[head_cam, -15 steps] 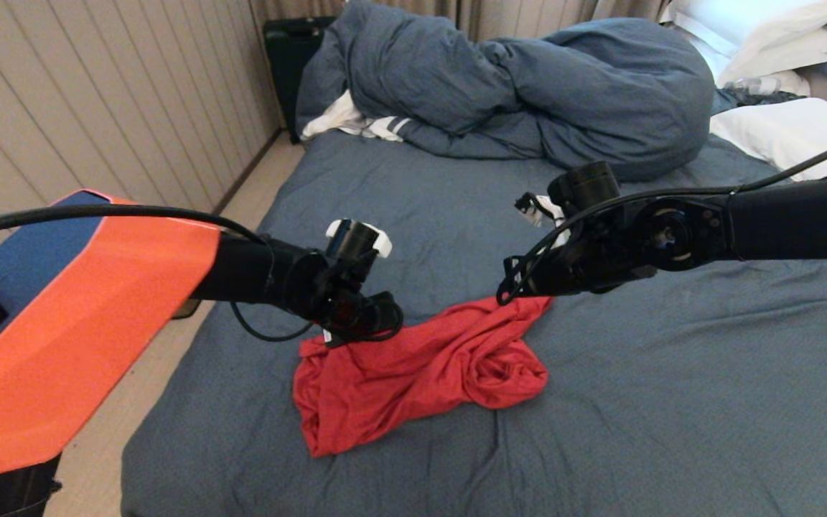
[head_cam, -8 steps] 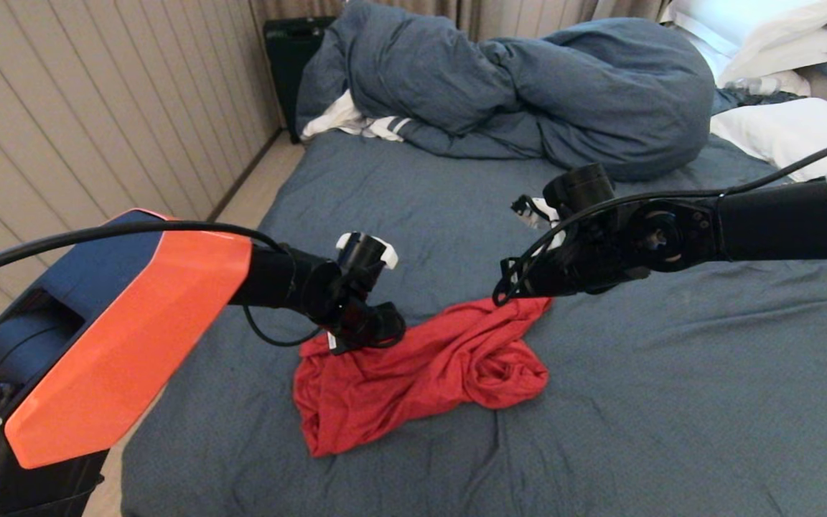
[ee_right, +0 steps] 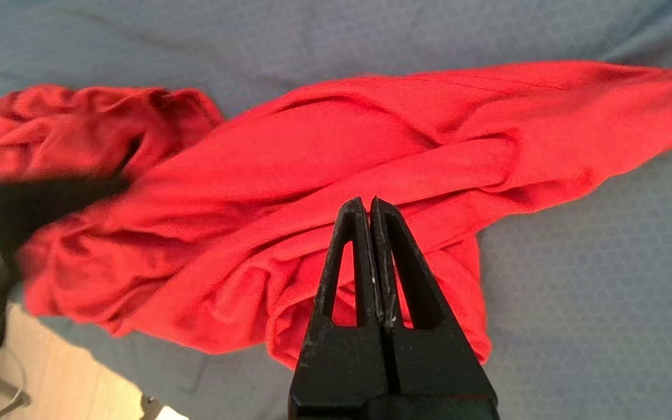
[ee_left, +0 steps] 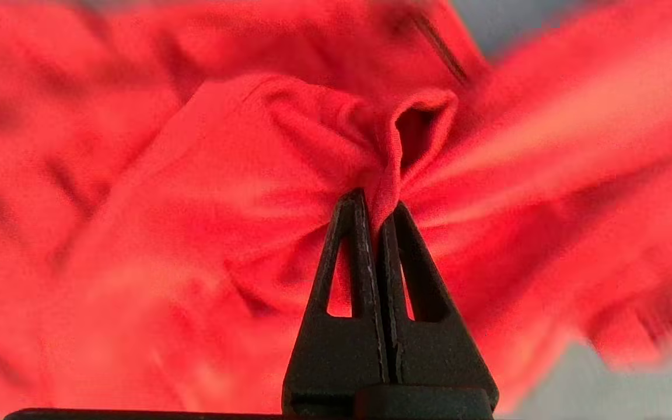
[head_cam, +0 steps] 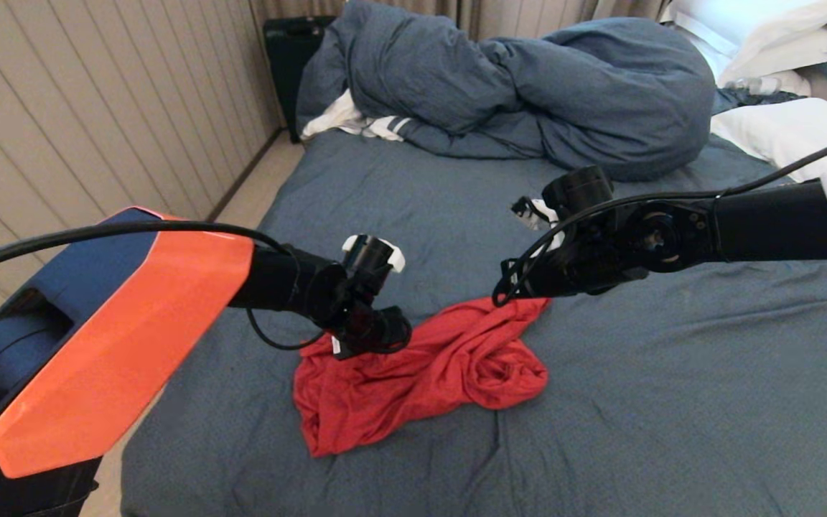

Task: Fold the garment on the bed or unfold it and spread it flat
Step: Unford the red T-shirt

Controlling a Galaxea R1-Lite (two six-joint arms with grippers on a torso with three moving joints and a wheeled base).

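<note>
Head cam: high, looking forward and down over both arms across the bed (head_cam: 672, 431) toward the duvet (head_cam: 528, 93). Left wrist cam: behind the left gripper (ee_left: 375, 204), very close, shirt (ee_left: 196, 175) fills the frame. Right wrist cam: behind the right gripper (ee_right: 369, 204), further back, shirt plus sheet. All 3 views share the shirt.
</note>
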